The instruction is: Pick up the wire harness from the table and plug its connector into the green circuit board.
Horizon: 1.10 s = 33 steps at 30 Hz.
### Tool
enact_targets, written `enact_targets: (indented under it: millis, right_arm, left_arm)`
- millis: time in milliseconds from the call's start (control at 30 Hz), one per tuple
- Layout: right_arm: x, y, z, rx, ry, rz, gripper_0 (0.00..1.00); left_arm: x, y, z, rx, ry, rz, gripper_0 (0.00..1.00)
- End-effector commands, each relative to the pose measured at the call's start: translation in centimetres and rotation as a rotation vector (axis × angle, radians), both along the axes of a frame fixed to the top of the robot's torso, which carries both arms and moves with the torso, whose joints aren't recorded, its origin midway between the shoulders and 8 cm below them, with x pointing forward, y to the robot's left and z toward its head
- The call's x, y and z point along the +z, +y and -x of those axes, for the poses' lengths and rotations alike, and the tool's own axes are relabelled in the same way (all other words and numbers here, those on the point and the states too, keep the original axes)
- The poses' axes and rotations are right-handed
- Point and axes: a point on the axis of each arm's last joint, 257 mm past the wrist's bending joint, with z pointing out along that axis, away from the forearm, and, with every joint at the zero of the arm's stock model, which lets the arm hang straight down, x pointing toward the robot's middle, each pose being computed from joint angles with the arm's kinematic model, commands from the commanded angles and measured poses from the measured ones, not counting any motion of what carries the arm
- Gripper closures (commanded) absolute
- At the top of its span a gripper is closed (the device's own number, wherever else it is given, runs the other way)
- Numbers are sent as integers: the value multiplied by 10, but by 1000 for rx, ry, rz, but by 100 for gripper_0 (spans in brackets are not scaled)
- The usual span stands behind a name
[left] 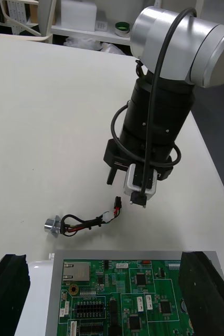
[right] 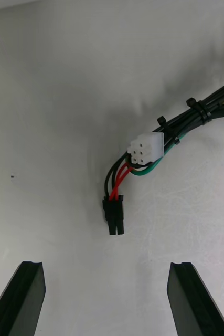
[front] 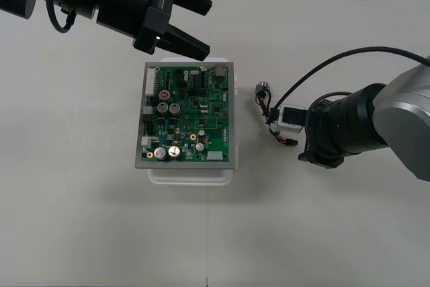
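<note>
The right gripper point(right: 106, 268) hangs, jaws spread wide, over the wire harness point(front: 272, 122) on the desk point(front: 80, 220) beside the green circuit board point(front: 188, 115). It should centre on the black plug point(right: 114, 214), clear of the wires, before closing. The left gripper point(front: 205, 28), jaws likewise parted, hovers over the board's far corner.

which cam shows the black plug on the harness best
Right wrist view: the black plug lies on the table just ahead of the open right pincer, its red and black wires plain. In the front view the plug is a small dark bit by that pincer, likewise the plug in the left wrist view.
</note>
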Motion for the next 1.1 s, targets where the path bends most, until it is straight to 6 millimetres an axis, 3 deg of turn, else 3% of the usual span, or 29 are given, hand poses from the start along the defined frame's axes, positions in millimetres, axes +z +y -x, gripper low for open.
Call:
enact_targets:
  millis: [33, 400, 1100]
  right_arm:
    - [10, 17, -5, 33, -50, 17, 32]
    - [10, 18, -10, -3, -62, 12, 32]
    - [-24, 16, -20, -68, -11, 43, 32]
  left_arm:
    - [16, -13, 13, -61, -75, -22, 17]
    - [16, -13, 13, -61, -75, -22, 17]
    - [16, -13, 13, -61, -75, -22, 17]
